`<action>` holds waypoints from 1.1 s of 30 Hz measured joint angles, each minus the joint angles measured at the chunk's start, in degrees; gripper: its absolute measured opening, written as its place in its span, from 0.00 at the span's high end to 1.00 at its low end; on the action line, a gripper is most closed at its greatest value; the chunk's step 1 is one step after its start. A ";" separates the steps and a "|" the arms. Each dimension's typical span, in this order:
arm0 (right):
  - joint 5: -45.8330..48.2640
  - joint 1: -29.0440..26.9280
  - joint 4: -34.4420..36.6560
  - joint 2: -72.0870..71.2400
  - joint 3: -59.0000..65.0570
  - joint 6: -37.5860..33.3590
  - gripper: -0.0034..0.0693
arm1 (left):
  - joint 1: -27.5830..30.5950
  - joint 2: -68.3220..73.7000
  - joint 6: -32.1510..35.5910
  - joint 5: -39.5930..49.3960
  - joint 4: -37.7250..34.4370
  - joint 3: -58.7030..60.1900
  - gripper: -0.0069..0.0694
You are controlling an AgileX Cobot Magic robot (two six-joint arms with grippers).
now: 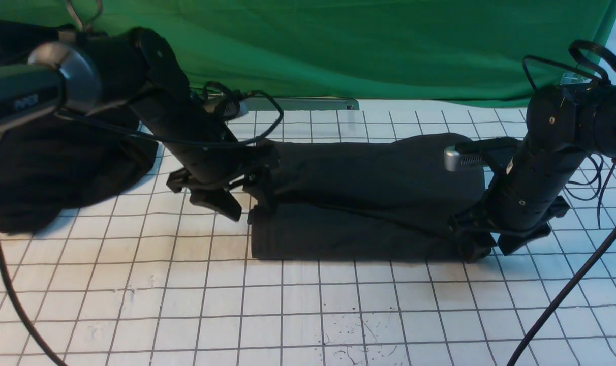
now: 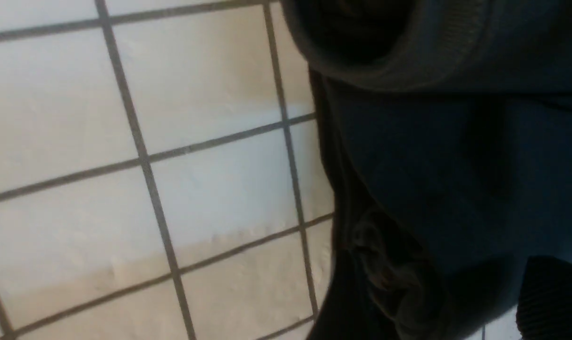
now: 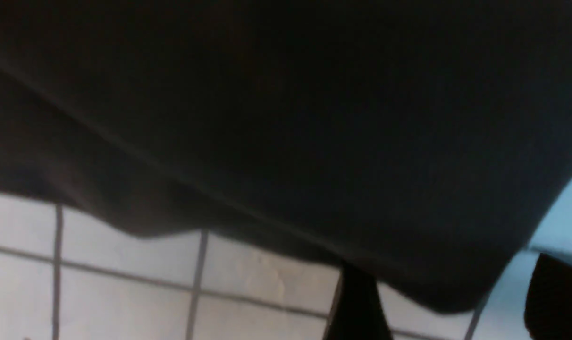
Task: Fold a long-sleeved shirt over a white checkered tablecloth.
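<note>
Checkered tablecloth (image 1: 338, 315) overlaid by a folded dark shirt (image 1: 364, 173)
Fingers of the left hand (image 1: 254, 208) and right hand (image 1: 486, 246) are spread at the shirt's two sides; the shirt is apparently about to be gripped. Next, both hands should close on the shirt and pull it toward the front.

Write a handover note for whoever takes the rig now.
Left gripper: open, fingers astride the shirt's edge.
Right gripper: open, fingers either side of a shirt corner.
Black shirt: folded into a wide bundle on the white checkered tablecloth, between the arms; upper layer lies slantwise, leaving a strip of lower layer showing on the near side.
Done: shirt doubled over into the bundle.
Left: probably close both grippers on the shirt, even up the slanted layer, then judge whether another fold is needed.
</note>
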 joint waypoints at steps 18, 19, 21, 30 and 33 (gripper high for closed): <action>6.35 0.00 0.76 -2.00 1.32 -2.82 0.91 | -0.65 -1.17 -0.98 2.40 -0.87 0.14 0.84; 7.10 0.00 0.88 -3.10 2.13 -2.82 0.91 | -0.97 -2.55 -0.98 3.15 -0.22 0.66 0.84; 8.08 0.00 1.17 -5.35 4.70 -2.82 0.91 | -2.01 -4.65 -0.98 4.35 0.55 2.23 0.84; 6.29 0.00 1.54 -12.30 14.86 -2.77 0.91 | -4.24 -10.29 -1.03 2.23 0.36 13.84 0.84; 3.77 0.00 1.87 -12.41 18.10 -2.77 0.90 | -4.24 -10.42 -1.03 1.07 -0.55 17.47 0.84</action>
